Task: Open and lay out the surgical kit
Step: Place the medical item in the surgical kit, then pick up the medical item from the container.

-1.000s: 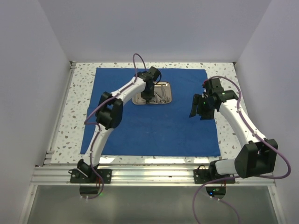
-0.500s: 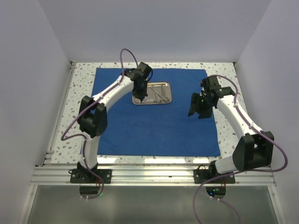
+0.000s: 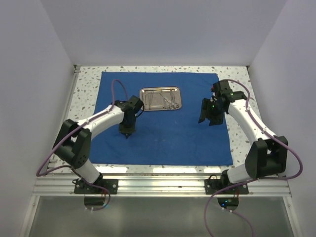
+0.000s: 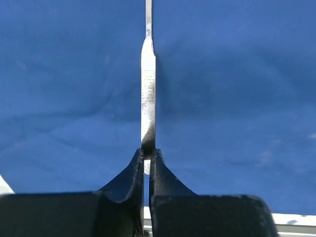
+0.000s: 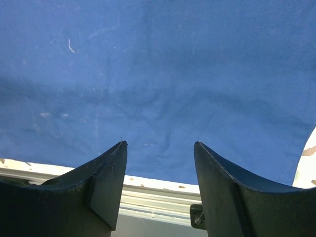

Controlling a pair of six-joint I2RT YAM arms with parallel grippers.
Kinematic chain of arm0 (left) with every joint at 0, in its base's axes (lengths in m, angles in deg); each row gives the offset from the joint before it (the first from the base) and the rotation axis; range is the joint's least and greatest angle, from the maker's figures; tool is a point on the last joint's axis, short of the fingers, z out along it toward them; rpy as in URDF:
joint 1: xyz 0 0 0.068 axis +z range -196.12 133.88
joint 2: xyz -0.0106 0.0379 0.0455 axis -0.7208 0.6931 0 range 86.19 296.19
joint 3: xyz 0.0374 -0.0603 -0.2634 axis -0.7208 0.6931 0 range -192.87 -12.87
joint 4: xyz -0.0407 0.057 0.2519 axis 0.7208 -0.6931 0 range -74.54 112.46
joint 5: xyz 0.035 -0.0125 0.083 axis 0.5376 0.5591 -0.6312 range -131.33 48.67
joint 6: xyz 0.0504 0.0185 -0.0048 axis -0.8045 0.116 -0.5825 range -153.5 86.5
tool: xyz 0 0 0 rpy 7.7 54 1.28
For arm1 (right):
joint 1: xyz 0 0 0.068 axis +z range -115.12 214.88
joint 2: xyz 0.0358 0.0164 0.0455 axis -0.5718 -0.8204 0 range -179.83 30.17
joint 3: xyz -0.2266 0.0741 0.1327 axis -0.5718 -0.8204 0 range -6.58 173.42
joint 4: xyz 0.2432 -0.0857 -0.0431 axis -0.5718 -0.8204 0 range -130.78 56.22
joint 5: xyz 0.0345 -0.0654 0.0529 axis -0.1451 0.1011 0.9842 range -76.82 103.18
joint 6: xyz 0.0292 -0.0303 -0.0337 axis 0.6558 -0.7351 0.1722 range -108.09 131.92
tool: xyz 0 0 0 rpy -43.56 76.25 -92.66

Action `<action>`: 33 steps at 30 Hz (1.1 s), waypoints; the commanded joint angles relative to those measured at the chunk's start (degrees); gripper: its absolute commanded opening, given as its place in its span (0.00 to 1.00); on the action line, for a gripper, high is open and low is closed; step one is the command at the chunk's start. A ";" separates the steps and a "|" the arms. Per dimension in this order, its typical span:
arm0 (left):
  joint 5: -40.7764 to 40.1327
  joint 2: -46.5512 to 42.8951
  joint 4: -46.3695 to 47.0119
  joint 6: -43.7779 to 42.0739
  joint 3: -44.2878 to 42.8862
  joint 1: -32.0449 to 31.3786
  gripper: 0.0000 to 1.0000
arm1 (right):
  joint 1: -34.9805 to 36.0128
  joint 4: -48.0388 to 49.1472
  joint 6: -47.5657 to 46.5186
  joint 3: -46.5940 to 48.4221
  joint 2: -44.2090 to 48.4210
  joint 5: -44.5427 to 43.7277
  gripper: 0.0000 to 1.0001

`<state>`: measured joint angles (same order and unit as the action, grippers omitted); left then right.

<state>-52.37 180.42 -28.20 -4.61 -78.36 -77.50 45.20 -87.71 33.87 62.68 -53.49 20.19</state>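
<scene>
Pinching an instrument point(image 4: 148, 89), left jaws hide it overhead.

This is a robotics lab cell, not a home or a clinic. A speckled white bench point(image 3: 85, 89) is boxed in by plain white panels point(image 3: 29, 74) behind, left and right of the blue cloth point(image 3: 163, 133) spread on it. Just in front of the cloth runs an aluminium extrusion rail point(image 3: 163, 185). Bolted to it are a left arm point(image 3: 101, 118) and a right arm point(image 3: 252, 126), white and black, trailing purple cable point(image 3: 113, 89). A steel tray point(image 3: 160, 98) sits on the cloth's far part.
</scene>
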 commanded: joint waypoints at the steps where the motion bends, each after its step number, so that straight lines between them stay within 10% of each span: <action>1: -3.19 -3.97 1.79 -0.32 3.35 1.57 0.00 | -0.13 0.93 -0.60 0.62 -0.63 0.03 0.60; 10: 7.51 -2.92 -1.29 -2.16 8.01 1.93 0.09 | -0.22 1.63 1.07 2.81 -2.29 1.34 0.63; 14: 8.68 -2.74 -4.27 -2.61 5.65 1.93 0.83 | -0.05 3.56 2.74 6.93 -5.19 5.55 0.72; 16: 7.89 -2.66 -5.50 -2.69 3.37 1.93 0.92 | 0.66 4.10 3.71 9.31 -7.12 6.88 0.78; 23: 6.74 -0.46 -9.37 -2.43 -9.91 1.93 0.94 | 9.09 3.31 4.15 31.27 -23.09 5.39 0.75; 30: 5.78 -1.59 -9.55 -2.60 -10.44 2.20 0.92 | 13.75 -1.08 3.80 55.26 -45.22 1.61 0.26; 33: 5.42 -2.47 -9.03 -3.04 -9.30 2.81 0.92 | 14.37 -3.81 3.36 67.04 -54.37 0.82 0.20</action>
<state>-46.08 179.62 -36.13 -6.63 -88.05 -75.68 59.85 -86.99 37.80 122.54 -100.90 22.68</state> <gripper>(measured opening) 0.920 0.212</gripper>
